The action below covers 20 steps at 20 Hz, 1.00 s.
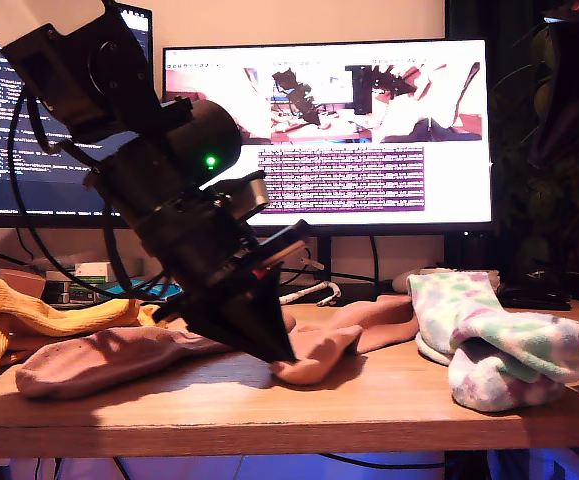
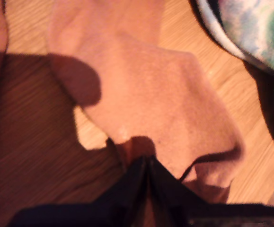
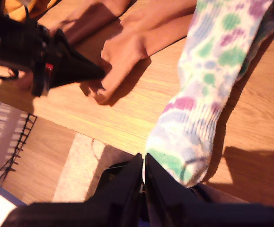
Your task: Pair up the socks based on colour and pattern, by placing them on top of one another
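Closest to the front edge of the wooden tabletop, the second tool has its fingers pressed together at the cuff end of a fluffy white sock blotched green and pink; whether fabric is caught between them cannot be told. In the exterior view that blotched sock lies in a heap on the right of the tabletop. A little farther back, near the middle, the first tool points steeply down, its fingers closed, its tip touching a folded salmon-pink sock; the first wrist view shows the closed tip at the fold's edge, and again a grip on the cloth cannot be made out. A second salmon-pink sock stretches away to the exterior view's left, partly under the arm. Beyond it on the left lie the mustard-yellow socks, crumpled. At the back stands a lit monitor.
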Available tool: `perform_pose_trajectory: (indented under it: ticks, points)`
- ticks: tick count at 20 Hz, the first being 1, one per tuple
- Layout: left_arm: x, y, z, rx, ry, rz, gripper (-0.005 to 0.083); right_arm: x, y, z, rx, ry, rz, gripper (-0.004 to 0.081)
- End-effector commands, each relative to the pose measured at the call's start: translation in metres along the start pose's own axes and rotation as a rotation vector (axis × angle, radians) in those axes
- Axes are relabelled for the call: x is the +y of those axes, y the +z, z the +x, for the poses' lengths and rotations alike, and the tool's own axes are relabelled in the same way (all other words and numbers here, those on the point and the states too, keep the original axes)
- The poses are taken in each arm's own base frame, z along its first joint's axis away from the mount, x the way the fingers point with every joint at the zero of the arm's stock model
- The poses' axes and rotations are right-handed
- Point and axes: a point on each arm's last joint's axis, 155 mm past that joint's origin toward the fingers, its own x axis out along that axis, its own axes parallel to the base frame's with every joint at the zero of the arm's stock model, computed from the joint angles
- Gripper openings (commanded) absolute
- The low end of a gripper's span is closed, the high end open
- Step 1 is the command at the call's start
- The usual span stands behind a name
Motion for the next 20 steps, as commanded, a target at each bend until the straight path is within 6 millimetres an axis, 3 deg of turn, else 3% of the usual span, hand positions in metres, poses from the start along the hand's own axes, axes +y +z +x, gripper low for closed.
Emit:
perform_pose_trajectory:
  ticks: [1, 6, 9, 10, 12, 17, 20]
  points:
    - [-0.01, 0.017, -0.017, -0.048, -0.008, 0.024, -0.002, 0.003, 0.004, -0.002, -0.013, 0.005, -0.019, -0.001]
    - [-0.022, 0.037, -0.043, -0.118, -0.018, 0.05, -0.002, 0.003, 0.005, -0.002, -0.014, 0.005, -0.024, -0.001]
    - [-0.015, 0.031, -0.04, -0.096, 0.012, 0.038, -0.0003, 0.003, 0.004, -0.002, -0.012, 0.005, -0.026, -0.0011]
    - [-0.01, 0.031, -0.037, -0.096, 0.035, 0.03, 0.0085, 0.003, 0.004, -0.002, -0.013, 0.005, -0.028, -0.0011]
    - [-0.003, 0.035, -0.032, -0.116, 0.064, 0.029, 0.0378, 0.003, 0.005, -0.002, -0.014, 0.005, -0.036, -0.001]
    - [0.01, 0.027, -0.009, -0.087, 0.068, -0.021, 0.0407, 0.003, 0.004, -0.002, -0.01, 0.005, -0.044, -0.0011]
    - [0.012, 0.032, -0.001, -0.109, 0.062, -0.029, 0.0404, 0.003, 0.004, -0.002, -0.01, 0.005, -0.045, -0.001]
